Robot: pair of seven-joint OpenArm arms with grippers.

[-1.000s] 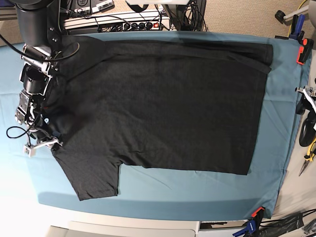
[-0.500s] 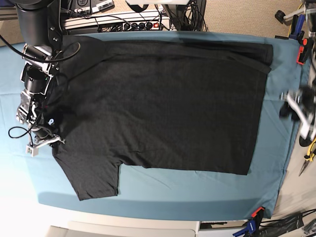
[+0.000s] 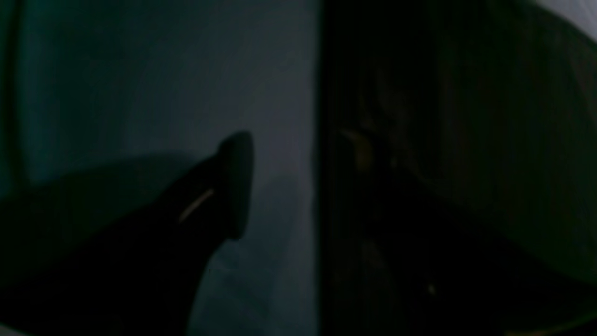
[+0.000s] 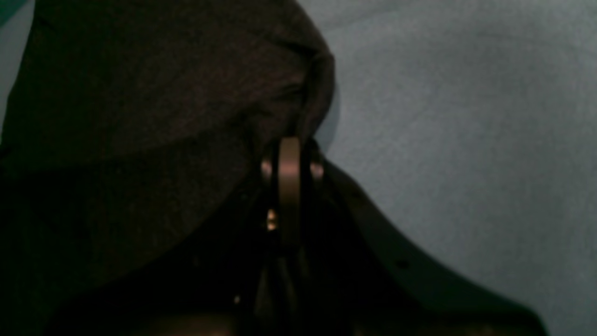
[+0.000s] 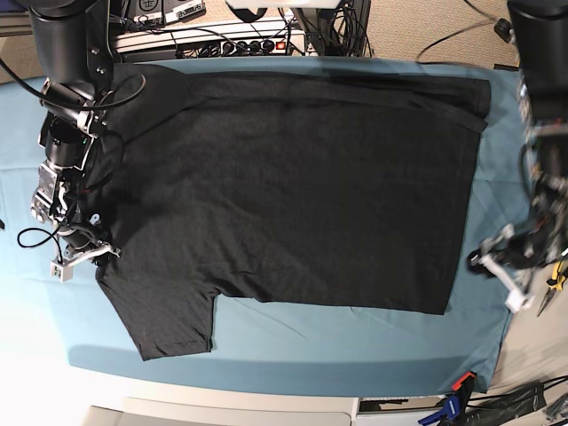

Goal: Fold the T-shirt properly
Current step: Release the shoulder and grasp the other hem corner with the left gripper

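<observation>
Right tool (image 4: 289,154) pinching T-shirt (image 5: 302,186) edge

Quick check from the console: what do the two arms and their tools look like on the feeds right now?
Both arms are black, with bulky cylindrical upper links and black cables looping beside them. The right tool has whitish-grey brackets at its tip; up close its fingers are dark with a metallic sheen. The left tool also shows pale brackets; its finger is a dark rounded blade.

T-shirt (image 5: 293,186) flat on table cloth (image 5: 373,342)
</observation>
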